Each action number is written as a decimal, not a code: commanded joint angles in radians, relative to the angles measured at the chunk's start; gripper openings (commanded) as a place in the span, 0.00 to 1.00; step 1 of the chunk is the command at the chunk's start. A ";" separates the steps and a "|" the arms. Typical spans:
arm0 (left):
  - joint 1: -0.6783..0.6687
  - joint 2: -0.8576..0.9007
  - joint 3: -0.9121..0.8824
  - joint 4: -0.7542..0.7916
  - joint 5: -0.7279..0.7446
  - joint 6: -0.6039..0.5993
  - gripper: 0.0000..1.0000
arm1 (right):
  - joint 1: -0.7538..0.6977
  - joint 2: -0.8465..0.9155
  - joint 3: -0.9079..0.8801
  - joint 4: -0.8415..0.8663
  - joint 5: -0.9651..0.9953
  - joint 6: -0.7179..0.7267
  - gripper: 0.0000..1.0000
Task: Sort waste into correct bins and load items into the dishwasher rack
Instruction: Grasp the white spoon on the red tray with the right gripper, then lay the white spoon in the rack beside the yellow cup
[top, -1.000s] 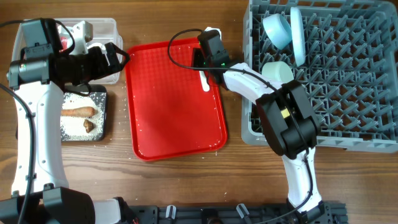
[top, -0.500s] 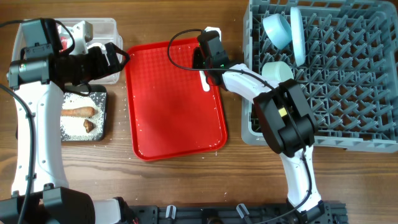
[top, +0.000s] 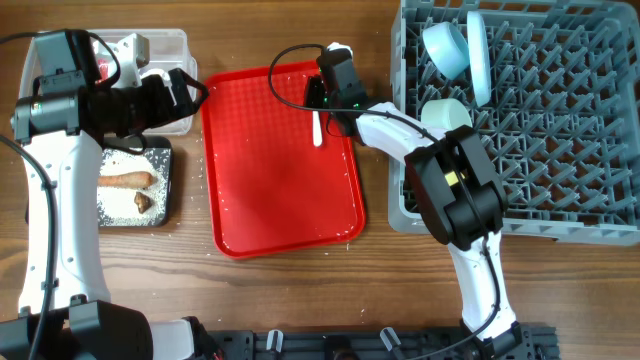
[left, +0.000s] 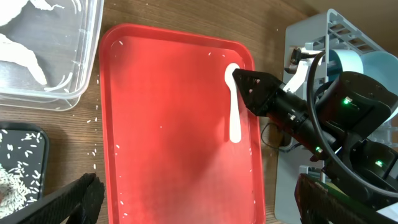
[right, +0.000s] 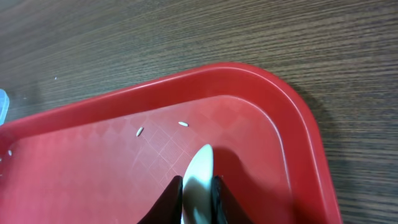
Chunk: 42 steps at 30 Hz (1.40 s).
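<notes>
My right gripper (top: 325, 108) (right: 198, 194) is shut on the bowl end of the white plastic spoon (top: 318, 128) (right: 200, 167) at the far right corner of the red serving tray (top: 280, 190). The spoon's handle hangs over the tray in the left wrist view (left: 234, 112). My left gripper (top: 190, 88) (left: 199, 205) is open and empty, hovering between the clear tub (top: 170, 42) and the red tray. The grey dishwasher rack (top: 560, 140) holds a light blue bowl (top: 445, 48), a light blue plate (top: 479, 55) and a pale green bowl (top: 447, 114). The yellow cup is mostly hidden by my right arm.
The clear tub holds crumpled white paper (left: 25, 53) and a red-and-white wrapper (top: 104, 70). The black tray (top: 165, 190) holds rice grains, a brown stick (top: 125, 180) and a brown lump (top: 143, 201). Loose rice grains lie on the red tray (left: 168, 143).
The spoon's handle has swung left over the red tray in my right gripper's hold. The left arm has not moved.
</notes>
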 joint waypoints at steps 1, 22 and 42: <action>0.005 0.000 0.006 0.003 0.001 0.005 1.00 | 0.000 0.047 -0.014 -0.029 -0.024 0.003 0.11; 0.005 0.000 0.006 0.003 0.001 0.005 1.00 | -0.104 -0.737 0.022 -0.599 0.137 -0.161 0.04; 0.005 0.000 0.006 0.003 0.001 0.005 1.00 | -0.608 -0.797 -0.204 -1.154 0.428 1.016 0.14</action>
